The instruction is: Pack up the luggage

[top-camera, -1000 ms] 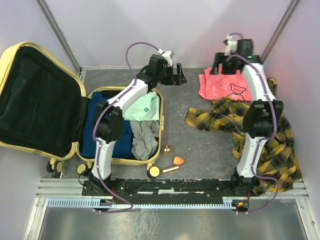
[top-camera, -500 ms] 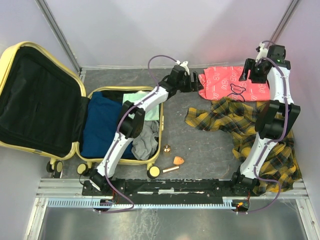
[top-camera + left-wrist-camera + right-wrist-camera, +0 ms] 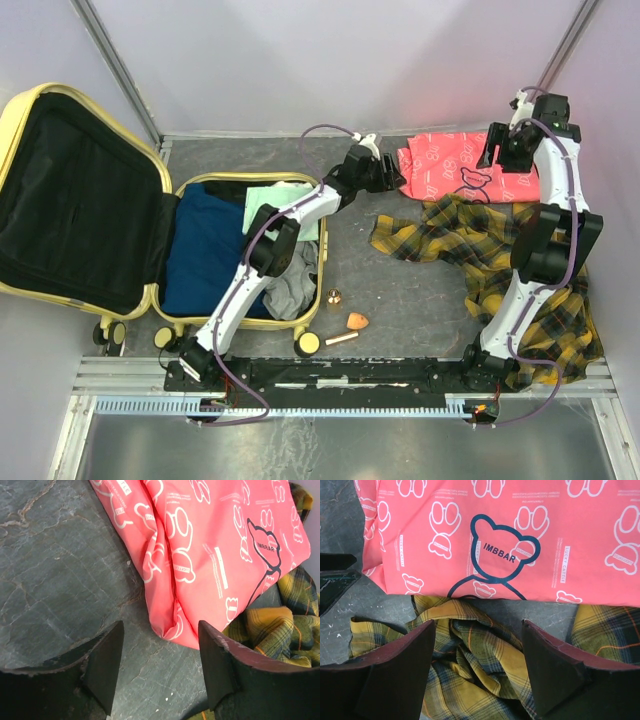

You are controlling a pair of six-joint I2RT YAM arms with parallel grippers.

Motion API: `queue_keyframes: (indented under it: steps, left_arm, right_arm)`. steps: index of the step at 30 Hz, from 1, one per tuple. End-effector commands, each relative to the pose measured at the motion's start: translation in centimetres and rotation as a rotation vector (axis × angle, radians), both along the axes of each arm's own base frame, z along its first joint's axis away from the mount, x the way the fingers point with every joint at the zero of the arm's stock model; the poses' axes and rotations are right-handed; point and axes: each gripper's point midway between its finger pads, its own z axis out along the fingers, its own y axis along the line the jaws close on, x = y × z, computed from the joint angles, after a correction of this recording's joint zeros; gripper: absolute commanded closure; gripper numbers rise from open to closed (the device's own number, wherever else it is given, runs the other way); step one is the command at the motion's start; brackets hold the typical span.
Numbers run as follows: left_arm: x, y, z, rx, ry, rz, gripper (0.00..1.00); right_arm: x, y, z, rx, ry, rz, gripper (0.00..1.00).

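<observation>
While luggage point(image 3: 80, 190) lies open at nine o'clock, we note left gripper point(image 3: 388, 174) point(image 3: 160, 645) spread at pink cloth point(image 3: 460, 172) point(image 3: 220, 535) point(image 3: 530, 535), one o'clock, right gripper point(image 3: 497, 150) point(image 3: 477, 647) spread near plaid cloth point(image 3: 470, 240) point(image 3: 475, 660).

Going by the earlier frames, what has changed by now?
The left tool swung right, from above the floor beside the yellow suitcase to the left edge of the pink bear-print cloth, jaws open over its corner. The right tool moved right, toward the cloth's far right corner, open and holding nothing. The suitcase, the plaid shirt and the cloth lie as before.
</observation>
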Motion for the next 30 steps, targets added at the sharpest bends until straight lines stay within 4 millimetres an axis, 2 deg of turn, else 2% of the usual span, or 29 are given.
queue_keyframes:
  steps: [1, 8, 11, 15, 17, 19, 20, 24, 27, 30]
  left_arm:
    - [0.1, -2.2, 2.4, -0.118, -0.077, -0.002, 0.36]
    - [-0.3, -3.4, 1.6, -0.132, -0.098, 0.015, 0.43]
    - [-0.2, -3.5, 0.8, -0.127, -0.097, 0.042, 0.53]
    - [0.0, -3.7, 0.4, -0.132, -0.088, 0.061, 0.75]
    - [0.6, -3.6, 1.3, -0.123, -0.094, 0.067, 0.82]
    - [1.3, -3.8, 2.6, -0.121, -0.105, 0.063, 0.95]
    - [1.7, -3.7, 3.2, -0.127, -0.107, 0.07, 0.97]
    - [2.3, -2.5, 7.3, -0.136, -0.159, 0.066, 0.97]
    - [2.7, 0.0, 10.3, -0.125, -0.203, 0.086, 0.97]
    - [3.6, 3.2, 10.9, -0.074, -0.18, 0.116, 0.97]
  right_arm:
    - [-0.4, -0.6, 3.1, -0.057, -0.064, -0.005, 0.23]
    - [-0.9, -0.7, 3.1, -0.068, -0.056, -0.002, 0.23]
    - [-1.0, -0.7, 3.2, -0.071, -0.053, -0.005, 0.23]
    - [-1.2, -0.4, 3.4, -0.053, -0.058, -0.014, 0.23]
    - [-1.4, -0.3, 3.5, -0.05, -0.06, -0.015, 0.23]
    - [-1.5, -0.2, 3.3, -0.045, -0.057, -0.015, 0.23]
    - [-1.5, -0.1, 3.3, -0.04, -0.058, -0.016, 0.23]
    - [-1.4, -0.1, 3.6, -0.04, -0.067, -0.013, 0.23]
    - [-1.4, -0.3, 3.2, -0.04, -0.058, -0.012, 0.23]
    - [-1.2, -0.8, 2.8, -0.017, -0.053, -0.029, 0.22]
